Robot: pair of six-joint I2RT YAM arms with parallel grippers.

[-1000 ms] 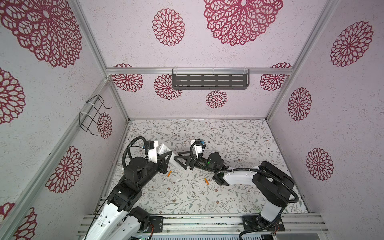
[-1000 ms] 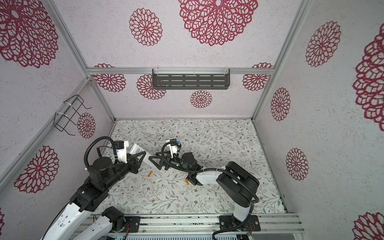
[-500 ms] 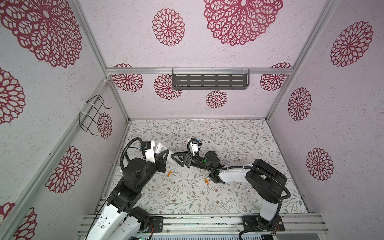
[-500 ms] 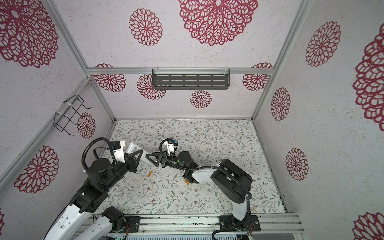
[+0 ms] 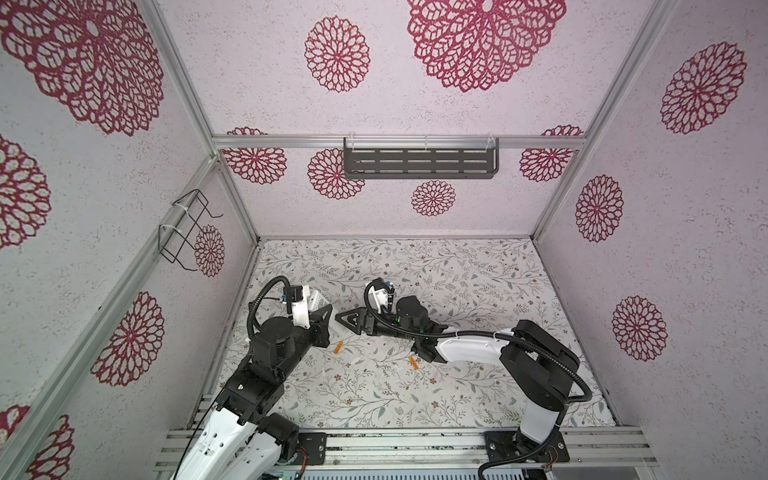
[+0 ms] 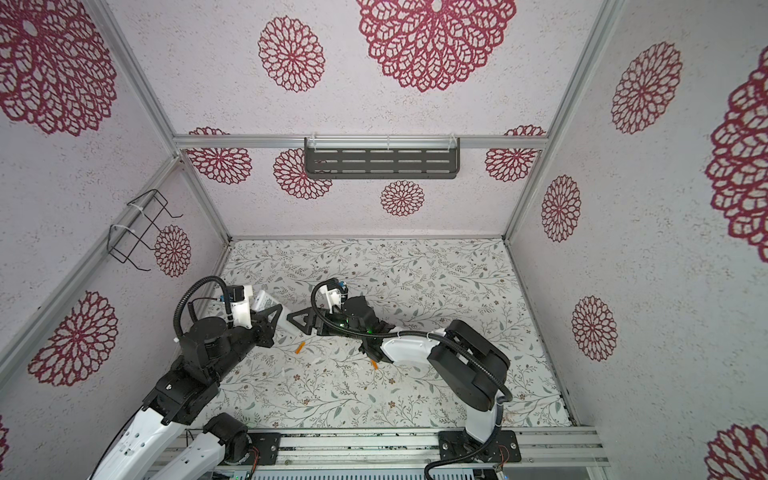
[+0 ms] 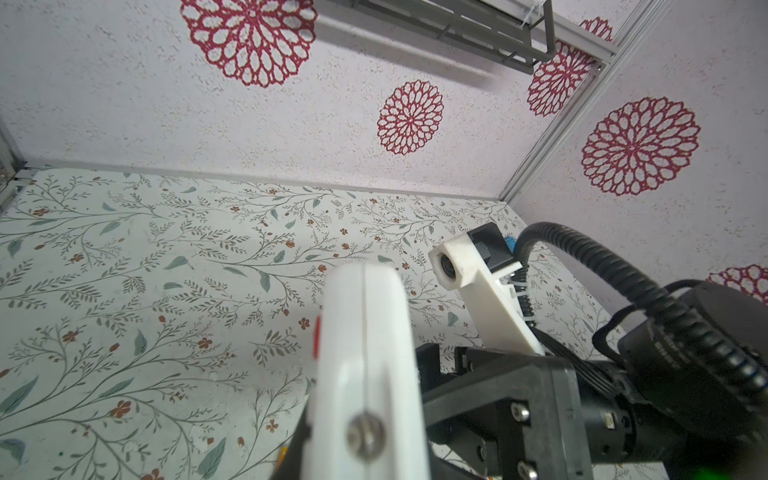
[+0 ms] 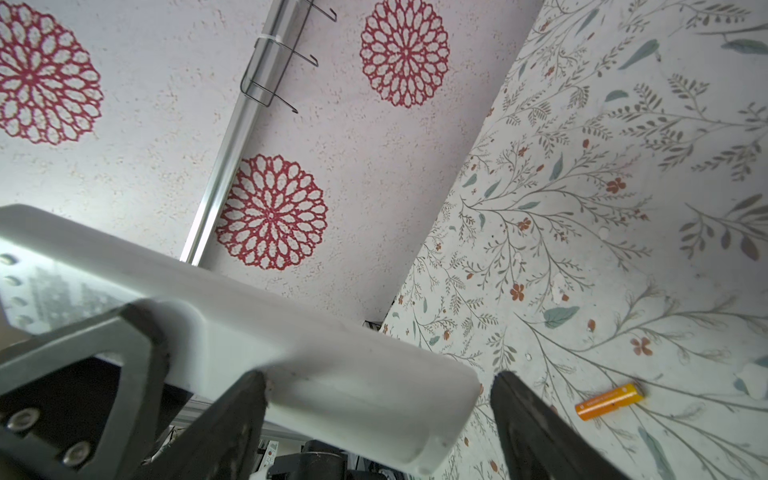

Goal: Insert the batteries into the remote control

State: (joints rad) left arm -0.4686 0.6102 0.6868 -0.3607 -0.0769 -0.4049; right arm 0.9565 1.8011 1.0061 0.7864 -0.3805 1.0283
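R fingers (image 8: 528, 424) nearer remote (image 8: 332, 374); batt (image 8: 609, 402) beside

The remote control (image 6: 266, 300) sits in the left gripper (image 6: 282, 318), above the tabletop (image 6: 415, 270). The right gripper (image 6: 297, 322) straddles its near end. The first battery (image 6: 300, 348) lies on the tabletop just in front of the remote control. The second battery (image 6: 374, 364) lies farther right.

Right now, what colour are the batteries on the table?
Orange. A battery shows best in the right wrist view.

A grey slotted shelf (image 5: 419, 163) hung on the back wall (image 5: 386, 220), a black wire rack (image 5: 185, 230) on a side wall (image 5: 95, 266), above the floral tabletop (image 5: 457, 266).
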